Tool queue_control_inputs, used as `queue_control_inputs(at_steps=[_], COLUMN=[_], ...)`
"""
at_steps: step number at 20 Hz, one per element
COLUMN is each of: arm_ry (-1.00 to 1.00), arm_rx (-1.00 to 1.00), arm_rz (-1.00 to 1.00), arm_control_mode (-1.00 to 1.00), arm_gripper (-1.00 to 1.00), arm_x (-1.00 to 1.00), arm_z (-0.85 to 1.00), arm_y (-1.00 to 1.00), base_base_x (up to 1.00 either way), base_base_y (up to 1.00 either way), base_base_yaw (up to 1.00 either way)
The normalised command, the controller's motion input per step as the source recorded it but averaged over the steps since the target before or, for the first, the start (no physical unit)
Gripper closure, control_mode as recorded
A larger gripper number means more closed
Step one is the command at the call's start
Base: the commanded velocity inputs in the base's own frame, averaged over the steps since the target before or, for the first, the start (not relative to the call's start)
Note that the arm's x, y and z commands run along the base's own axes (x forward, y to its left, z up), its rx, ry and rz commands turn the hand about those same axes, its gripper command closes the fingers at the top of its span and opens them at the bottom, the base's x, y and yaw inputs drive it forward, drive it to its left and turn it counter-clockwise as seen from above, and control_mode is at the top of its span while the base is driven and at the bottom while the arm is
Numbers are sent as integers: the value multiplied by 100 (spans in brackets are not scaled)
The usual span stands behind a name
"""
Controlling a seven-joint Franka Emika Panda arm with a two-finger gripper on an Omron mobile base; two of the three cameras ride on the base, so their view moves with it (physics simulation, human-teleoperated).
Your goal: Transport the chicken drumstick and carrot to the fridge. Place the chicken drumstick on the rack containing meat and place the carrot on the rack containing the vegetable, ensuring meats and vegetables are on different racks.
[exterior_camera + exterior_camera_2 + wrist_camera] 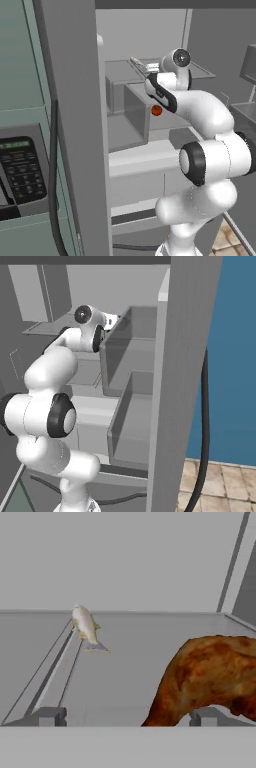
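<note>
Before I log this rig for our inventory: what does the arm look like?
The arm is glossy white, built of rounded tubular links with dark bands at the joints. A round dark-centred cap tops the wrist, and a black strip edges the wrist link. The claw's finger tips are small, square and dark grey.

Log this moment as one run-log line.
phase: drumstick drop-off | gripper: open | chicken drumstick: on fridge rack, by fingertips | fish: same rack, farther back
</note>
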Motion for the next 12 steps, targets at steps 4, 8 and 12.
queue_control_inputs(at_steps=[4,8,12], arm_ry=[0,5,7], arm_rx=[0,0,0], arm_rz=[-4,-3,0], arm_control_mode=[-100,-100,-100], arm_gripper=[-100,-100,-100], arm_x=[-98,-29,86], arm_z=[3,0,0], arm_y=[13,8,0], base_base_x=[0,0,0], base_base_y=[0,0,0], base_base_yaw=[0,0,0])
